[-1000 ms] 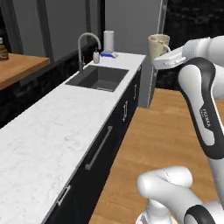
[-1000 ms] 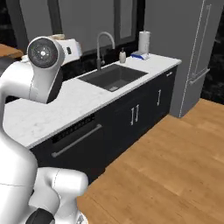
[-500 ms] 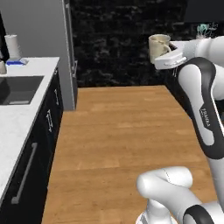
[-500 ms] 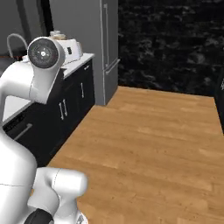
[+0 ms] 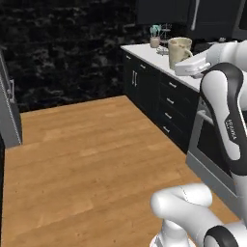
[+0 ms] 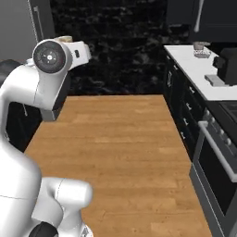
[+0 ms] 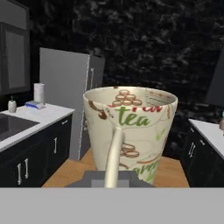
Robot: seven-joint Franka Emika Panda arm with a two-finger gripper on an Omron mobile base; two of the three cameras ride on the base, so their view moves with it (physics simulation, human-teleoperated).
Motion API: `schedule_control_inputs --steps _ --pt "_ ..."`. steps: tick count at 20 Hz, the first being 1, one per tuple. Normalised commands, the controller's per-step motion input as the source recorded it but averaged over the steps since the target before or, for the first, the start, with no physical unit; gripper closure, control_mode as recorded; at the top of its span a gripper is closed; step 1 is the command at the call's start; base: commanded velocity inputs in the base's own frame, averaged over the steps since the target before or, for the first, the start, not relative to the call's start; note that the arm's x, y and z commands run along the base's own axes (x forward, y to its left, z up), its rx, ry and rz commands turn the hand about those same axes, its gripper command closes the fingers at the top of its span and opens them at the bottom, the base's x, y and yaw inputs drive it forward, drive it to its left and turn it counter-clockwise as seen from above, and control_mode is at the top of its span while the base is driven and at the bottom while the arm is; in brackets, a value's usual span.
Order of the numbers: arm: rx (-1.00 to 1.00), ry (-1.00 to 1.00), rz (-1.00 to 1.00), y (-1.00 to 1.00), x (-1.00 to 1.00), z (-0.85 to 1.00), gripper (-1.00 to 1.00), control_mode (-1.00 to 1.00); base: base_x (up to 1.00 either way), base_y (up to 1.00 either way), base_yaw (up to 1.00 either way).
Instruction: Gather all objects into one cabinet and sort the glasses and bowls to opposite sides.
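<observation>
Swung round with my base, both base views now face a wooden floor (image 5: 96, 144) instead of the sink side. My tool (image 7: 114, 181) is clamped on the cream cup (image 7: 131, 131) — upright, held high over the floor, near the white surface (image 5: 144, 52) — below the black cabinet (image 5: 212, 17).

You see the cream cup (image 7: 131, 131) upright, close up, green "tea" lettering and brown rings on its wall. Its pale handle (image 7: 113, 155) runs up over its near rim. Behind on the left, a grey fridge (image 7: 65, 96), white counter (image 7: 30, 118) with a paper roll (image 7: 39, 92) and black cabinets (image 7: 26, 162).
</observation>
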Motion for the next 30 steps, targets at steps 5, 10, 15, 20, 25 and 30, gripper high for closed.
schedule_control_inputs --steps 5,10,15,20,25,30 --pt "0.0 0.0 0.0 0.0 0.0 0.0 1.0 1.0 1.0 0.11 -0.37" --pt "0.0 0.0 0.0 0.0 0.0 0.0 1.0 1.0 0.99 0.32 -0.29" --pt "0.0 0.0 0.0 0.0 0.0 0.0 1.0 1.0 0.87 0.51 -0.22" --pt "0.0 0.0 0.0 0.0 0.0 0.0 1.0 1.0 0.8 0.29 -0.06" --pt "0.0 0.0 0.0 0.0 0.0 0.0 1.0 1.0 0.54 0.45 -0.02" --pt "0.0 0.0 0.0 0.0 0.0 0.0 1.0 1.0 0.52 0.21 0.0"
